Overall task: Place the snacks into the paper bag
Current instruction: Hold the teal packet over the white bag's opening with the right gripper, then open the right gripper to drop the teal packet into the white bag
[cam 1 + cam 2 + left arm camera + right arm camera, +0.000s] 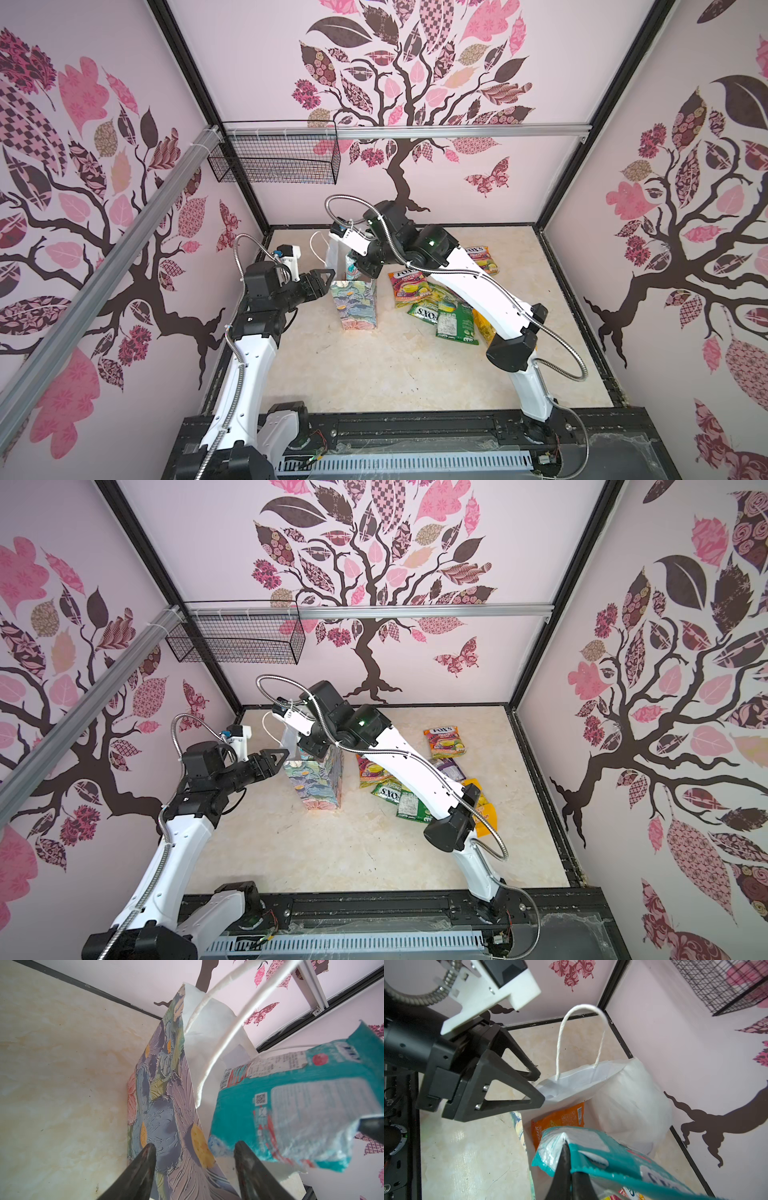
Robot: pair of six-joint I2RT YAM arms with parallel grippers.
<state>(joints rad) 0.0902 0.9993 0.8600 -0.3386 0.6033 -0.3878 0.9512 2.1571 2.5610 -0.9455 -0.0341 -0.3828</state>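
Observation:
The paper bag (356,305) (322,785) stands upright left of centre, floral outside, white inside (623,1093), with white cord handles (579,1008). My right gripper (569,1159) (368,270) hangs over its mouth, shut on a teal snack packet (596,1147) (291,1105). An orange packet (558,1119) lies inside the bag. My left gripper (195,1146) (330,279) (539,1087) is open, its fingers either side of the bag's left wall at the rim. More snacks (432,307) (399,800) lie in a pile right of the bag, partly under the right arm; one packet (482,257) lies farther back.
A black wire basket (274,160) hangs on the back wall, upper left. Patterned walls close in the marble floor (374,374) on three sides. A black rail (415,428) carrying both arm bases runs along the front edge.

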